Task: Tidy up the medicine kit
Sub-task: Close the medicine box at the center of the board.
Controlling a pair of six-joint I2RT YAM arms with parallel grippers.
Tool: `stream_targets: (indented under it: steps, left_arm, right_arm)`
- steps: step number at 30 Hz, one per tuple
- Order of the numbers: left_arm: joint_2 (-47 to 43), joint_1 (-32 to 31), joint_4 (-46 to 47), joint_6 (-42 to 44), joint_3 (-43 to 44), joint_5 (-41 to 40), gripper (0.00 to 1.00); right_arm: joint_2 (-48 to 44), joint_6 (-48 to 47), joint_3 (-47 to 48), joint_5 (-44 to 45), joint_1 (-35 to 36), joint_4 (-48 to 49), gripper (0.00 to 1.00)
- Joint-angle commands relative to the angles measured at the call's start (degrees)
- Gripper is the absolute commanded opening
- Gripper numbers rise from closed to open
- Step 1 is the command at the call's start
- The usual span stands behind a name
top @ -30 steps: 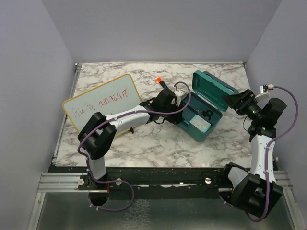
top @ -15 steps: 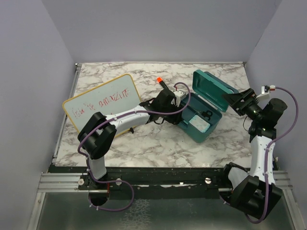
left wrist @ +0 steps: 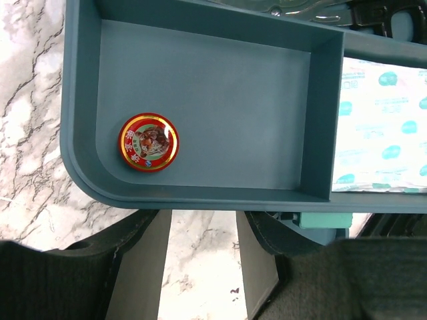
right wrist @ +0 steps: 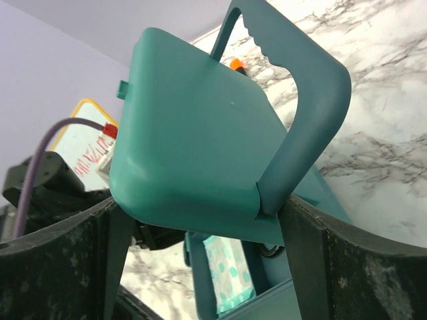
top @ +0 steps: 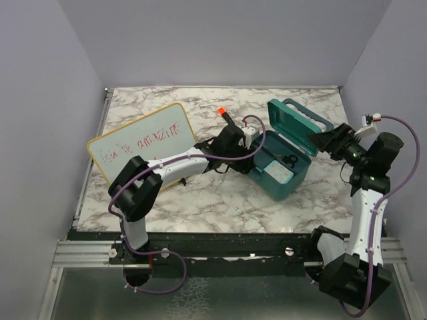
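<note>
Sitting open right of centre on the marble table, the teal medicine kit has its lid raised on the far side. And both arms are at it! The left gripper is in at the kit's left edge. From the wrist view its fingers stand part-way apart with bare marble between them, but the tips vanish under the teal rim, so whether that pincer clamps anything there cannot be told. Past them lies the divided tray. A round red-and-gold tin sits alone near the rounded corner of one compartment, and a white packet with teal dots fills the compartment beside it. Over on the other side, the right gripper hangs at the lid's outer face, jaws spread wide, released, gripping nothing. The lid's looped handle rises ahead of its right finger. Away to the left lies a yellow-framed whiteboard with red writing, well apart from the kit.
</note>
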Motion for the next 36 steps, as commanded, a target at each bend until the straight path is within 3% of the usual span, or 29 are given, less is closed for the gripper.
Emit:
stream_targets:
  steps: [1, 9, 14, 19, 24, 27, 36]
  left_arm:
    - [-2.1, -0.6, 2.4, -0.6, -0.2, 1.0, 0.45]
    - [-2.4, -1.1, 2.9, -1.1, -0.9, 0.5, 0.45]
    - [-2.4, -1.9, 3.6, -0.7, -2.5, -0.7, 0.45]
    - [-0.7, -1.9, 3.2, -1.2, -1.8, -0.6, 0.45]
    - [-1.9, -2.2, 3.5, -0.9, -2.5, -1.3, 0.45]
    - [-2.7, -2.6, 3.1, -0.1, -3.3, -3.7, 0.45]
    - [-8.1, -2.7, 2.9, -6.7, -6.6, -7.4, 0.45]
  right_arm:
    - [-1.2, -12.9, 2.9, -0.5, 0.5, -0.8, 0.91]
    - [2.7, -26.2, 8.1, -2.0, 4.5, -7.6, 0.98]
    - [7.5, -36.0, 15.0, -3.1, 5.7, -17.3, 0.98]
    - [5.5, -39.3, 11.8, -5.5, 6.6, -18.0, 1.00]
    - [3.5, -47.3, 10.8, -3.9, 8.0, -22.0, 1.00]
    - [2.0, -54.2, 10.4, -7.9, 8.1, -26.4, 1.00]
    - [-0.4, -61.6, 9.9, -0.8, 8.1, -34.0, 1.00]
